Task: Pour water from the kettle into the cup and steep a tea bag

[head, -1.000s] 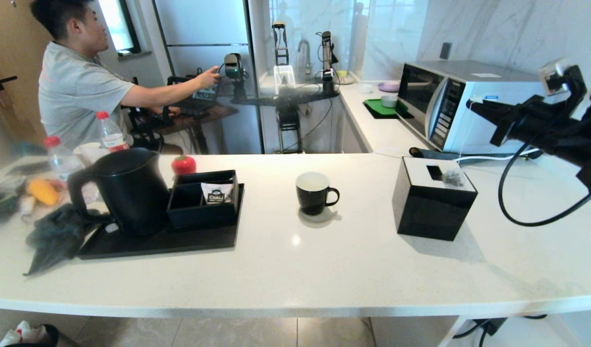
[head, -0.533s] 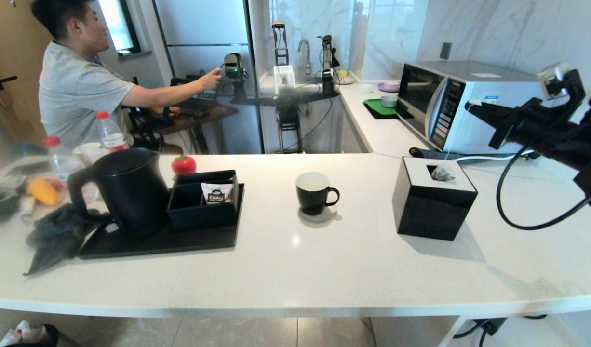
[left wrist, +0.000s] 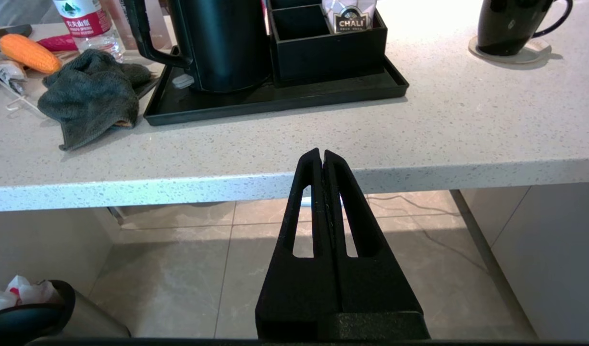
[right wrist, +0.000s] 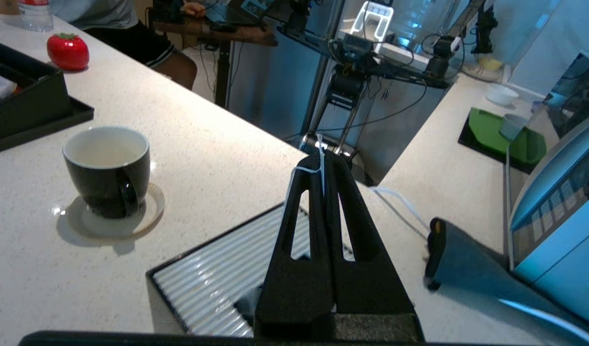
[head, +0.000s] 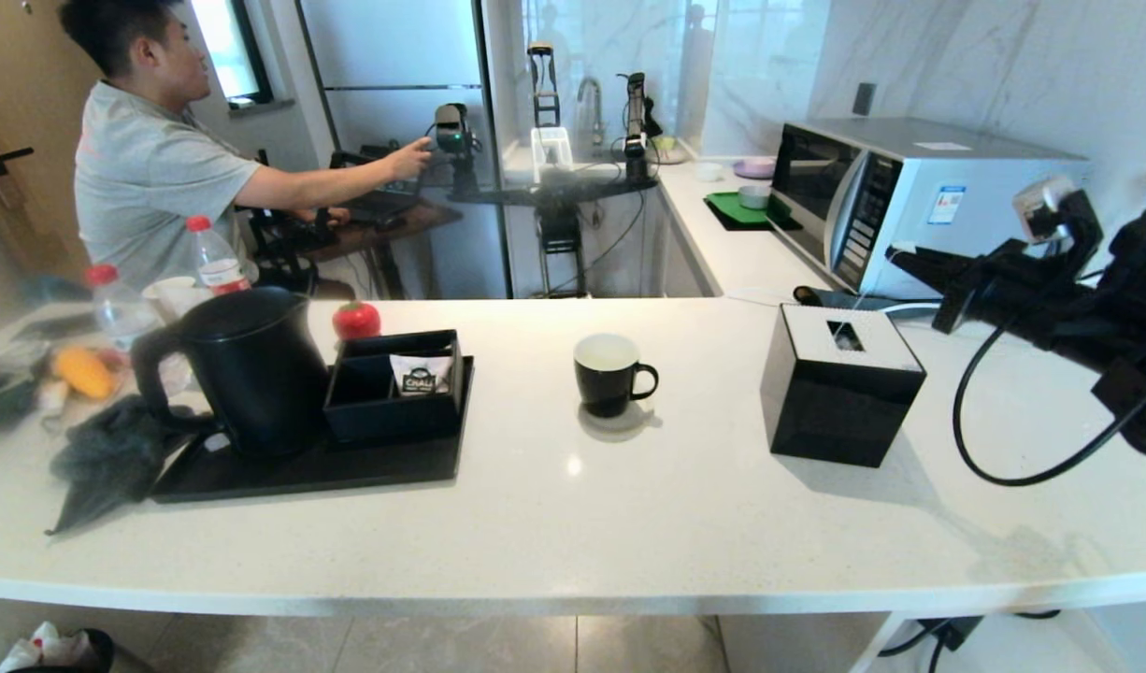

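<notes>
Right gripper [head: 900, 254] up above the worktop's right end, over the far edge of the black tissue box [head: 839, 397], fingers pinched tight on the thin white string [right wrist: 320, 161] of the tea bag [head: 848, 340]. String running down from the fingertips to the box top; tea bag hanging right at the slot in the white top, contact with the box impossible to tell. In the right wrist view, string looped across the closed fingertips, ribbed white box top just below.

Cup [head: 610, 374] upright on a pale coaster [right wrist: 113, 216] mid-worktop, well left of the tissue box, handle pointing toward the box, white inside showing.

Kettle [head: 241, 369] upright, lid on, at the left end of a black tray [head: 311, 472] near the worktop's left end, handle facing left. Black organizer box [head: 395, 388] just beside it on the same tray, white CHALI sachet [head: 421, 372] standing inside.

Dark cloth [head: 106, 458] crumpled off the tray's left corner. Red-capped bottles [head: 216, 254] behind the kettle. Microwave [head: 900, 201] at the far right.

Left gripper [left wrist: 322, 158] parked in front of the worktop's front edge, above its level, fingers pressed together, holding nothing.
</notes>
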You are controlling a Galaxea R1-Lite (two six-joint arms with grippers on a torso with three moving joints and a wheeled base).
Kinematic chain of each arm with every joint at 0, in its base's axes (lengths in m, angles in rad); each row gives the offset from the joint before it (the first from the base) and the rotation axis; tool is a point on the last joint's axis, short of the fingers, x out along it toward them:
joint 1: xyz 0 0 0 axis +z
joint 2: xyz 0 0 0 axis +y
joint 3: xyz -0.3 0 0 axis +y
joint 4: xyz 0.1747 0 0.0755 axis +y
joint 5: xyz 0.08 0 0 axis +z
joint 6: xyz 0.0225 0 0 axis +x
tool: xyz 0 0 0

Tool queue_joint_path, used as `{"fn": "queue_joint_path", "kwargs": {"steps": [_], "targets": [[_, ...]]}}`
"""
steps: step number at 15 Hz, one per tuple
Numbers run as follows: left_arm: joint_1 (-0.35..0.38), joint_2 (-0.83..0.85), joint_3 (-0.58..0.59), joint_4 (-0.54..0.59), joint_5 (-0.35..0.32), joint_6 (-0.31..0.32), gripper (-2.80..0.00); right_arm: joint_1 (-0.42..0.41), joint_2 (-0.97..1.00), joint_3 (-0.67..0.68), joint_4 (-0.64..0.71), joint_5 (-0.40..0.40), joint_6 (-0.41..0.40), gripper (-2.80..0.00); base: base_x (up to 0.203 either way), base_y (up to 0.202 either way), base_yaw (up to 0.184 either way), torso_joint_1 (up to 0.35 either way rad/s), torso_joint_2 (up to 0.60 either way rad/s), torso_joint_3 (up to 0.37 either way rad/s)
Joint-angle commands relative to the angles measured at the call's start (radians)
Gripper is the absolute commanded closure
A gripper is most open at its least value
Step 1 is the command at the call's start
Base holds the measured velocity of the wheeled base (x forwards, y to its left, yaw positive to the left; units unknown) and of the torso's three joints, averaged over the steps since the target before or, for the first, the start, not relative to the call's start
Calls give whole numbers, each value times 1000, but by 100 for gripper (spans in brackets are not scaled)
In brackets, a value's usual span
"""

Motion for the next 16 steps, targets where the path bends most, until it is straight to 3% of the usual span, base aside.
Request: {"fn": "queue_joint_path", "kwargs": {"steps": [1,13,14,15,16], "targets": [[0,0,0,0,1,1,0,0,38,74,-90,6,1,0,0,0,0,0,0,0],[0,0,0,0,0,1,0,2,29,150,-101,6,-1,0,0,0,0,0,0,0],[0,0,0,0,0,1,0,2,32,150,-101,6,-14,-129,0,0,0,0,0,0],[0,0,0,0,0,1,0,0,35,150,-100,4,-33,-280,0,0,0,0,0,0],[0,0,0,0,0,1,0,0,37,145,-92,4,-57,-280,0,0,0,0,0,0]]}}
